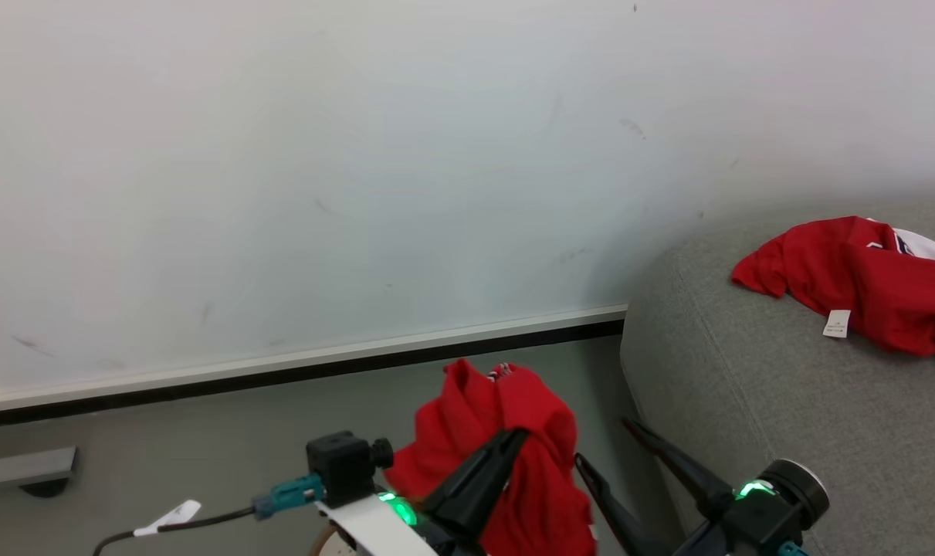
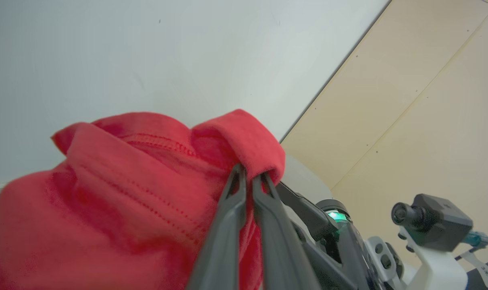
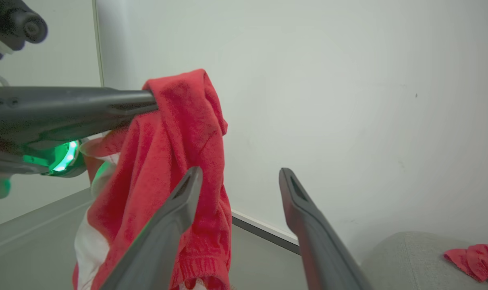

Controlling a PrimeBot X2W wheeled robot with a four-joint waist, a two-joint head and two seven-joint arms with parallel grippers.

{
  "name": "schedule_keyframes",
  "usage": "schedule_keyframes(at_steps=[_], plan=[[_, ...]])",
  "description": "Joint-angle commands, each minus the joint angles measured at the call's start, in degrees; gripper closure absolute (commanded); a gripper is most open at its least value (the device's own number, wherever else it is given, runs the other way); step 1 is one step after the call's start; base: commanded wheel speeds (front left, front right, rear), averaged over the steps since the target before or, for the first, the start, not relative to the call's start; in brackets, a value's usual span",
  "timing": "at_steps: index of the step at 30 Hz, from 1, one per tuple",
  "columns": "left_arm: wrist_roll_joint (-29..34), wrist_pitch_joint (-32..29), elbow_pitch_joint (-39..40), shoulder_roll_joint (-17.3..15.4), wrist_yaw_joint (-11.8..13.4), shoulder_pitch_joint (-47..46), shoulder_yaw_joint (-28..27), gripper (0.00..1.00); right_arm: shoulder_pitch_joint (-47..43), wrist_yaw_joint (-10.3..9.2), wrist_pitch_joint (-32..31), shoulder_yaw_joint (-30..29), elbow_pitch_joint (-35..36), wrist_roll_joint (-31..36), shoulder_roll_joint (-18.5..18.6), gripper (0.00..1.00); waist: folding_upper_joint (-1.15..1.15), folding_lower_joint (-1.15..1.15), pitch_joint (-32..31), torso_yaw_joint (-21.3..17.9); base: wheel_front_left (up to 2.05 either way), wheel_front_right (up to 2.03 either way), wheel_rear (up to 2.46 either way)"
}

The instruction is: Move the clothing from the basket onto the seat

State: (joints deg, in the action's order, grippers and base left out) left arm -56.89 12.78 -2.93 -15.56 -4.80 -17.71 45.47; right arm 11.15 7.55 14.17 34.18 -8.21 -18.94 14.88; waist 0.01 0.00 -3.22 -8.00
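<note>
White wall (image 1: 282, 154), black skirting (image 1: 320, 375), grey floor (image 1: 166, 455)

Dark tapered fingers (image 1: 479, 475); green-lit wrist rings (image 1: 754, 488); white forearm (image 1: 374, 533).

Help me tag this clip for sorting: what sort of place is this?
Likely a plain indoor room, perhaps a lounge mock-up: bare white wall, grey floor, and a big grey upholstered seat.

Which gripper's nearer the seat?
Right. The right gripper, open, is just beside the seat; the left gripper, shut on the held red jersey, is farther left, over the floor.
</note>
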Motion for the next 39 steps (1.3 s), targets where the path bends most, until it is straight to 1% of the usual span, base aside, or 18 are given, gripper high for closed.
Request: schedule_keyframes(at_steps=[1, 9, 16, 17, 18, 19, 25, 29, 30, 32, 33, 34, 38, 39], plan=[[0.3, -0.1, 0.4, -0.3, -0.3, -0.2, 0.1, 1.0, 1.0, -0.13, -0.1, 0.8, 0.1, -0.9, 0.6, 0.0, -0.01, 0.0, 0.0, 0.0, 0.0, 0.0, 0.0], [-1.1, -2.7, 3.1, -0.6, -1.9, -1.0, 3.5, 1.0, 7.5, -0.13, -2.1, 11.2, 0.7, -9.5, 6.0, 0.0, -0.01, 0.0, 0.1, 0.5, 0.0, 0.0, 0.0], [-3.8, -3.8, 4.9, -0.7, -2.6, -2.2, 6.1, 1.0, 11.9, -0.13, -2.5, 18.2, 1.8, -17.4, 9.4, 0.0, -0.01, 0.0, 0.1, 0.8, 0.0, 0.0, 0.0], [-3.9, -3.7, 5.0, -0.8, -2.7, -2.3, 6.3, 1.0, 12.4, -0.13, -2.4, 18.8, 1.9, -18.3, 9.8, 0.07, -0.01, 0.0, 0.1, 0.8, 0.0, 0.0, 0.0], [-4.0, -3.6, 4.9, -0.9, -2.7, -2.4, 6.4, 1.0, 12.9, -0.13, -2.1, 19.3, 1.9, -18.8, 10.1, 0.66, -0.01, 0.0, 0.1, 0.8, 0.0, 0.0, 0.0], [-4.3, -3.4, 4.8, -1.0, -2.7, -2.6, 6.5, 1.0, 13.3, -0.13, -1.9, 19.8, 1.8, -19.4, 10.3, 1.0, -0.01, 0.0, 0.1, 0.7, 0.0, 0.0, 0.0], [-4.7, -2.5, 3.5, -2.0, -2.7, -2.9, 6.9, 1.0, 14.6, -0.13, -0.5, 21.2, 1.0, -21.4, 11.0, 1.0, -0.01, 0.0, 0.2, 0.4, 0.0, 0.0, 0.0], [-4.4, -1.7, 2.5, -2.3, -2.7, -3.0, 6.9, 1.0, 14.5, -0.13, 0.2, 20.7, 0.6, -22.1, 11.4, 1.0, -0.01, 0.0, 0.2, 0.0, 0.0, 0.0, 0.0], [-4.3, -1.5, 2.3, -2.2, -2.7, -3.0, 6.9, 0.84, 14.4, -0.13, 0.2, 20.5, 0.6, -22.2, 11.5, 1.0, -0.01, 0.0, 0.2, -0.1, 0.0, 0.0, 0.0], [-4.1, -1.1, 1.8, -2.1, -2.7, -3.0, 6.9, 0.56, 14.0, -0.13, 0.4, 20.0, 0.4, -22.4, 11.8, 1.0, -0.01, 0.0, 0.2, -0.3, 0.0, 0.0, 0.0], [-3.9, -0.9, 1.5, -2.0, -2.7, -3.0, 6.8, 0.2, 13.7, -0.13, 0.5, 19.6, 0.3, -22.5, 11.9, 1.0, -0.01, 0.0, 0.2, -0.4, 0.0, 0.0, 0.0], [-3.8, -0.7, 1.2, -1.9, -2.7, -3.0, 6.7, 0.0, 13.5, -0.13, 0.6, 19.2, 0.3, -22.6, 12.0, 1.0, -0.01, 0.0, 0.3, -0.5, 0.0, 0.0, 0.0], [-2.5, 0.0, -0.1, -1.4, -2.2, -3.1, 6.9, 0.0, 12.4, -0.13, 0.8, 16.9, 0.2, -22.9, 12.5, 1.0, -0.01, 0.0, 0.4, -1.1, 0.0, 0.0, 0.0], [-2.0, 0.1, -0.5, -1.3, -1.6, -3.1, 6.9, 0.0, 12.0, -0.13, 0.9, 16.1, 0.1, -22.8, 12.7, 1.0, -0.01, 0.0, 0.4, -1.2, 0.0, 0.0, 0.0]])
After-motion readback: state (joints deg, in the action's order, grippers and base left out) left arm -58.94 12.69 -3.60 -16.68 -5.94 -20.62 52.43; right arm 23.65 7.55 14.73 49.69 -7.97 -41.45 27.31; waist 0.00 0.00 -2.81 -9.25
